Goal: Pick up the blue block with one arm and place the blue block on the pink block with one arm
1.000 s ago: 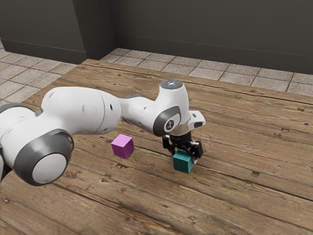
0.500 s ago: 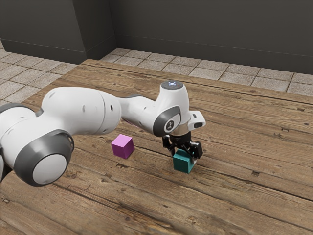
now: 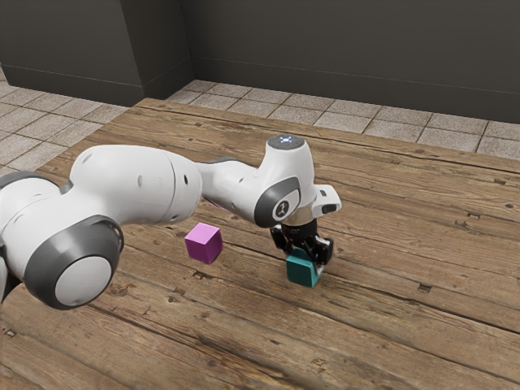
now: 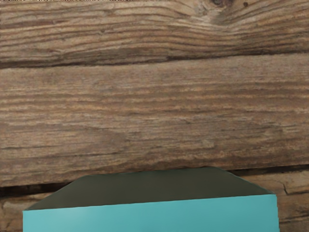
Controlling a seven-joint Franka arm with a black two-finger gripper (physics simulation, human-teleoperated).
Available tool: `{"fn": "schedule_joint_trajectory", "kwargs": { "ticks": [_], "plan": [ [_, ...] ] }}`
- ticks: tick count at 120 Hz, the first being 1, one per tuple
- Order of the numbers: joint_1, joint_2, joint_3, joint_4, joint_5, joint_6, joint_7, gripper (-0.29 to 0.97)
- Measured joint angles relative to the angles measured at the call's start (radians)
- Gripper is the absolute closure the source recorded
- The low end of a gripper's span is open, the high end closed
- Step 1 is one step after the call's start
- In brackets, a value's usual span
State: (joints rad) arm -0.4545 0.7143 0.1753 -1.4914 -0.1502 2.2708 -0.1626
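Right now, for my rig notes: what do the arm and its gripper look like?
The arm is glossy white with rounded links and dark grey joint caps. One grey wrist disc bears a small black mark, and the wrist's top cap shows faint blue dots. The gripper is black, with two short fingers.

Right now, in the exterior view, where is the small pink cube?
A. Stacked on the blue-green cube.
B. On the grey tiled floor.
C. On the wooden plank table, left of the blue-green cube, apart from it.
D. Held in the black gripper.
C: the pink cube rests on the wooden plank table, a clear gap left of the blue-green cube, which sits under the black gripper.
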Motion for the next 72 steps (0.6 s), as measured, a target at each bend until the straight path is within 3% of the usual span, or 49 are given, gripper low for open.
{"fn": "schedule_joint_trajectory", "kwargs": {
  "ticks": [34, 72],
  "plan": [
    [-0.017, -0.075, 0.086, -0.043, 0.013, -0.001, -0.009, 0.36],
    [-0.003, -0.278, 0.204, -0.257, 0.043, -0.010, 0.025, 0.36]
  ]
}}
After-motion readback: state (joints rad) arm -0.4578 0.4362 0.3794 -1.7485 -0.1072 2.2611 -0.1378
